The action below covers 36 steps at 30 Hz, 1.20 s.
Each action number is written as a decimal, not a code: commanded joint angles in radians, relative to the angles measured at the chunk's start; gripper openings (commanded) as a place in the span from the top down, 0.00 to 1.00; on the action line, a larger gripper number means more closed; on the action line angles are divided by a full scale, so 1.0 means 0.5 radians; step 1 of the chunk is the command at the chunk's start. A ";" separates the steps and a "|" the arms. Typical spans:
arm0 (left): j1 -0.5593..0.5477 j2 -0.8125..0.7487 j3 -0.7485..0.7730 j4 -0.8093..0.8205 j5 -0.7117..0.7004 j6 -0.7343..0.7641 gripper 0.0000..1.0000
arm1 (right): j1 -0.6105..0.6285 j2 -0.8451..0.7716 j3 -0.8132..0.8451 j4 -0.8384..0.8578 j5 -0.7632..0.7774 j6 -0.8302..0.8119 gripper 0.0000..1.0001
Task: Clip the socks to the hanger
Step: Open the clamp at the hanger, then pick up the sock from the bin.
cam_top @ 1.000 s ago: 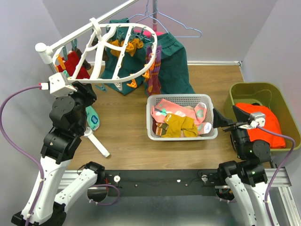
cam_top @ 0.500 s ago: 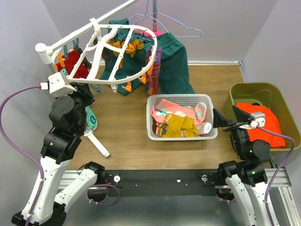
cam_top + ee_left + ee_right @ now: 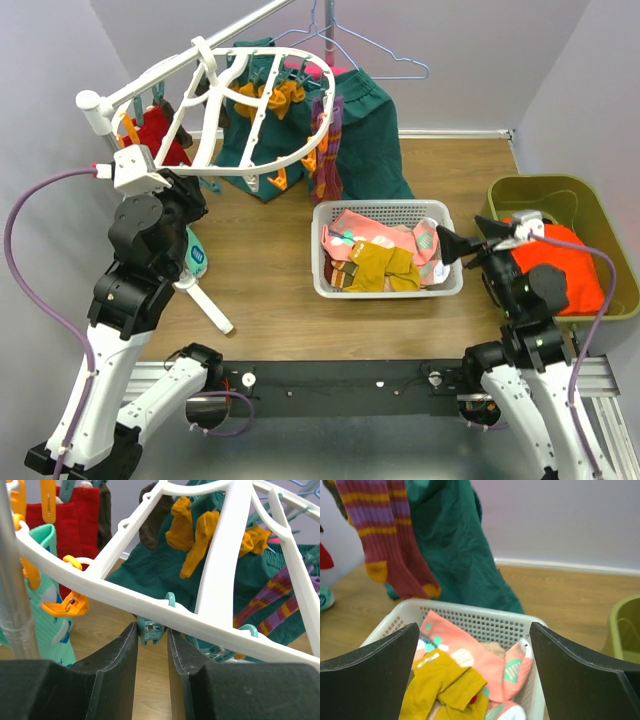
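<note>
Teal clip [image 3: 150, 631] pinched by left jaws under hanger [image 3: 212, 580] rim | right jaws spread wide, facing basket [image 3: 485, 622]

A robotics lab — a small test cell dressed as a laundry corner. Plain lilac walls [image 3: 560, 60] box in a wooden table [image 3: 270, 280] on the left, far and right. A metal rail [image 3: 350, 382] runs along the near edge, with 2 robot arms bolted there: the left arm [image 3: 130, 300] and the right arm [image 3: 530, 300]. The laundry looks staged — 1 white drying frame [image 3: 240, 172] with plastic clips [image 3: 150, 631], 1 mesh basket [image 3: 385, 206] of socks [image 3: 385, 265], and 1 green bin [image 3: 545, 192] at the right.
</note>
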 commanded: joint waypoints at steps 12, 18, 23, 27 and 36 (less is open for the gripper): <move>0.010 0.016 0.017 -0.126 0.235 -0.044 1.00 | 0.115 1.700 0.928 -0.729 -0.670 -0.011 0.00; 0.010 -0.002 -0.013 -0.113 0.263 -0.059 1.00 | 0.560 2.095 1.014 -0.714 -0.158 -0.088 0.03; 0.010 0.004 -0.022 -0.113 0.269 -0.047 1.00 | 0.777 2.292 1.038 -0.680 0.088 -0.125 0.25; 0.010 0.016 -0.019 -0.120 0.269 -0.044 1.00 | 0.916 2.452 1.091 -0.668 0.193 -0.180 0.33; 0.013 0.041 -0.022 -0.132 0.278 -0.053 1.00 | 0.947 2.710 1.127 -0.521 0.291 -0.189 0.44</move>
